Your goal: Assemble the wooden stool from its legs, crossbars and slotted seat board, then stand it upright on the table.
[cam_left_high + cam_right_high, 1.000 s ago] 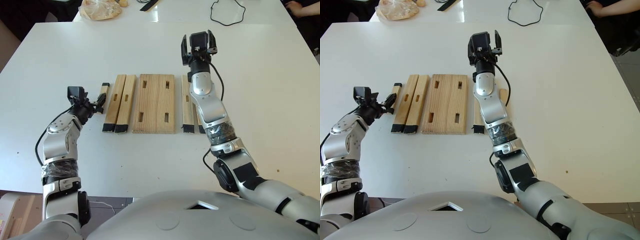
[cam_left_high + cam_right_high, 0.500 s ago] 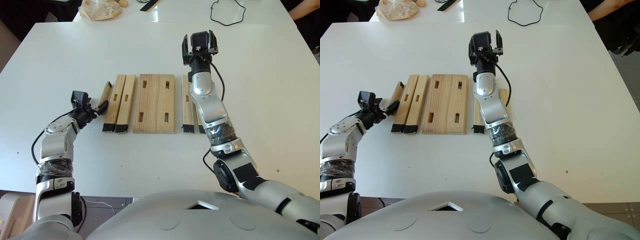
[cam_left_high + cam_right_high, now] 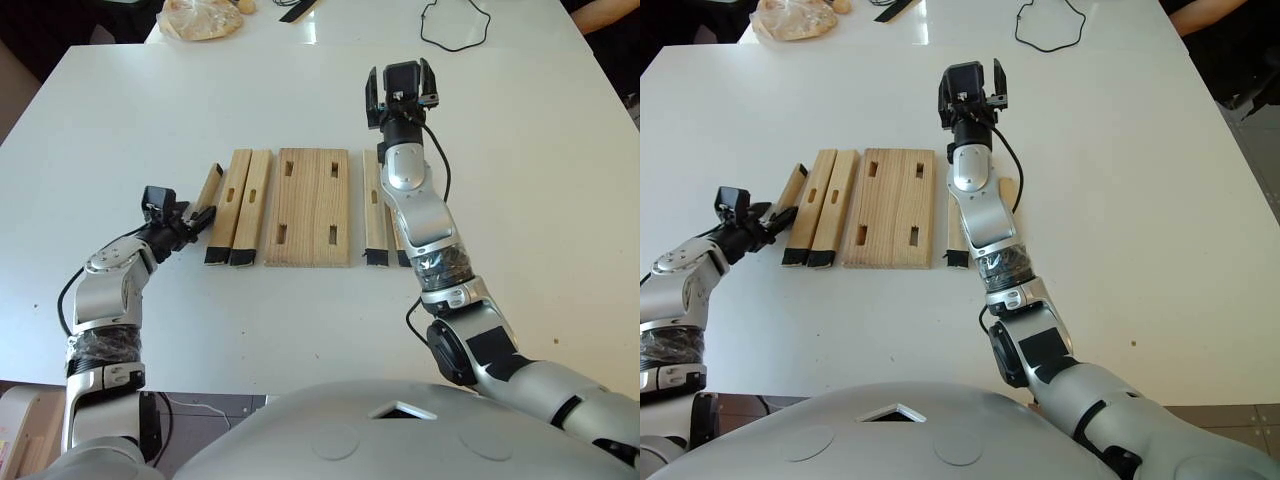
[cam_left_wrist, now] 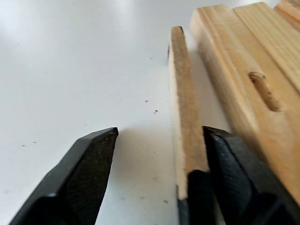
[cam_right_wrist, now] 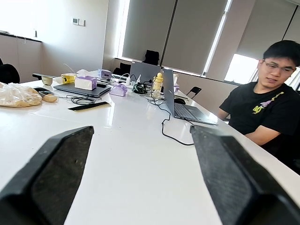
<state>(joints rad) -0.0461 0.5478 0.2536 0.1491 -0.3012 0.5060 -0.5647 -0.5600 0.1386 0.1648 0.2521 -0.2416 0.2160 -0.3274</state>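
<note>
Left end effector (image 4: 160,131) astride cropped crossbar (image 4: 183,93)

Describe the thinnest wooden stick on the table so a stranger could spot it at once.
On the white table, find the wide slotted seat board mid-row. Go to the row's left end, past two broad slotted legs: the crossbar there is the narrowest piece, slanted, by the left gripper.

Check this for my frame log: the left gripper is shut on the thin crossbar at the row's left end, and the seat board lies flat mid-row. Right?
No: the left gripper is open, not shut; the thin crossbar at the row's left end lies beside one finger, as the left wrist view shows. The seat board lies flat mid-row.
</note>
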